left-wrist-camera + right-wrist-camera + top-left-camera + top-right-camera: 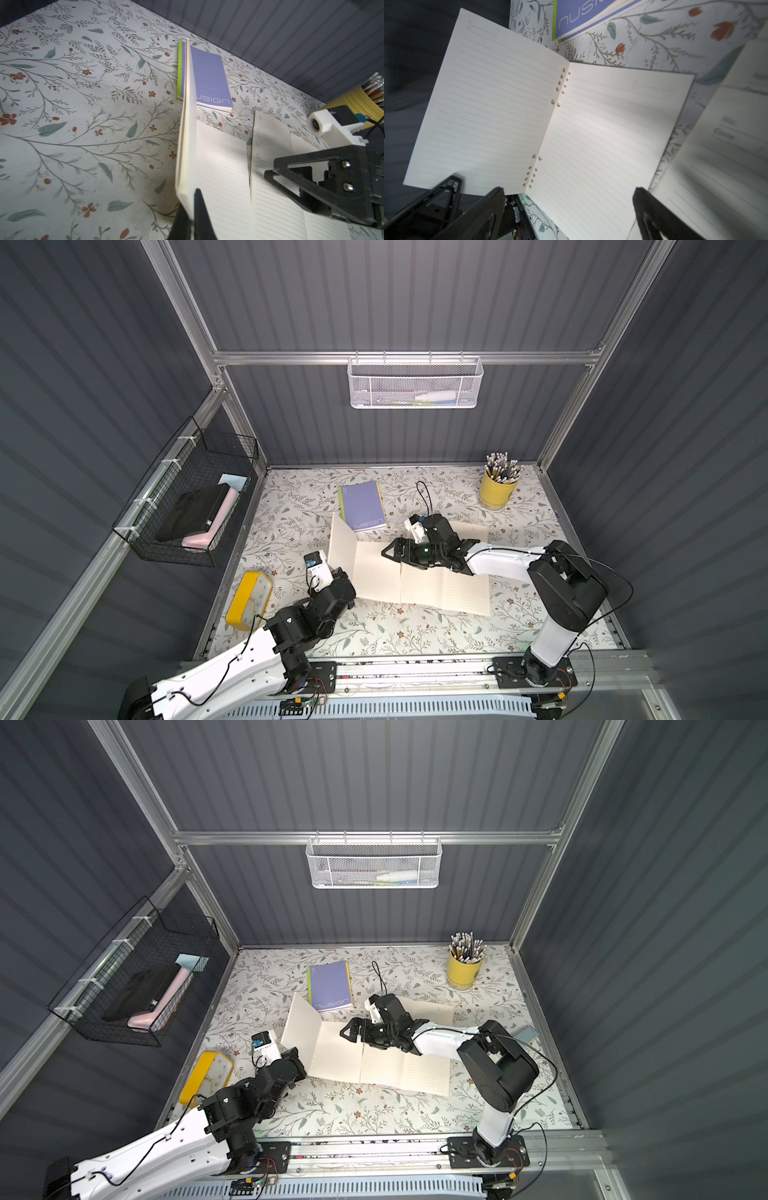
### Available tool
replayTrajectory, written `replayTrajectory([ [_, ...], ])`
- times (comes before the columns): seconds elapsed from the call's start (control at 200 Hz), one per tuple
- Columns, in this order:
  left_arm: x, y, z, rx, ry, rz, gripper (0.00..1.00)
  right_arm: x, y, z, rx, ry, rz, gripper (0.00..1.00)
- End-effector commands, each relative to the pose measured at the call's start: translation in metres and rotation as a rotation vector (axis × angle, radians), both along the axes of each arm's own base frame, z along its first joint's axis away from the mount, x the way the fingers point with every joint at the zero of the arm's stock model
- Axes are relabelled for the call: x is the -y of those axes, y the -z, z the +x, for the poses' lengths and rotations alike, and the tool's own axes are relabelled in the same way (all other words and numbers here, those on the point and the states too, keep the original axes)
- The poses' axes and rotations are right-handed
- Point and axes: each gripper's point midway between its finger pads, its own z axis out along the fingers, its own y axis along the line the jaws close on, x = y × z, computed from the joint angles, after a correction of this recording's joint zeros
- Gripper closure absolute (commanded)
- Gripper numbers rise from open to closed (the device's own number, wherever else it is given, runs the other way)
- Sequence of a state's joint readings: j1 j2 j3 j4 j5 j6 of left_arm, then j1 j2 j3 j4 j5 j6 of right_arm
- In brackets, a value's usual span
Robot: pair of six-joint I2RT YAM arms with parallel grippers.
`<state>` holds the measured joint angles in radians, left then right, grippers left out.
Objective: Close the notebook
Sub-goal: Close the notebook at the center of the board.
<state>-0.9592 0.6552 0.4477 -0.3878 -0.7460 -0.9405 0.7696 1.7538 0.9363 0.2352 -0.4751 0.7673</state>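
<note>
Both top views: the cream, lined open notebook (376,572) lies mid-table on the floral tabletop (374,635), its left leaf raised near upright, just in front of a closed purple notebook (361,506). Left wrist view: the left gripper (192,207) is pinched tight on that leaf's edge. Right wrist view: the right gripper (568,193) hangs over the flat page — jaws wide, holding nothing.
</note>
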Motion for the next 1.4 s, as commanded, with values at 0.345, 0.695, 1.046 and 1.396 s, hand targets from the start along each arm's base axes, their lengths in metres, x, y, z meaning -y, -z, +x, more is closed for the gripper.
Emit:
replayTrajectory([
  [0.345, 0.001, -0.005, 0.008, -0.009, -0.018, 0.093, 1.0, -0.031, 0.005, -0.012, -0.04, -0.091, 0.073, 0.01],
  [0.695, 0.0, 0.0, 0.006, -0.005, 0.002, 0.091, 1.0, -0.039, 0.026, -0.016, -0.073, -0.104, 0.038, 0.01],
  [1.046, 0.024, 0.005, 0.008, -0.02, 0.118, 0.115, 0.99, -0.039, 0.044, -0.018, -0.102, -0.104, -0.005, 0.01],
  [1.396, 0.053, 0.01, 0.01, -0.086, 0.243, 0.16, 0.84, -0.037, 0.05, -0.021, -0.116, -0.104, -0.006, 0.01],
])
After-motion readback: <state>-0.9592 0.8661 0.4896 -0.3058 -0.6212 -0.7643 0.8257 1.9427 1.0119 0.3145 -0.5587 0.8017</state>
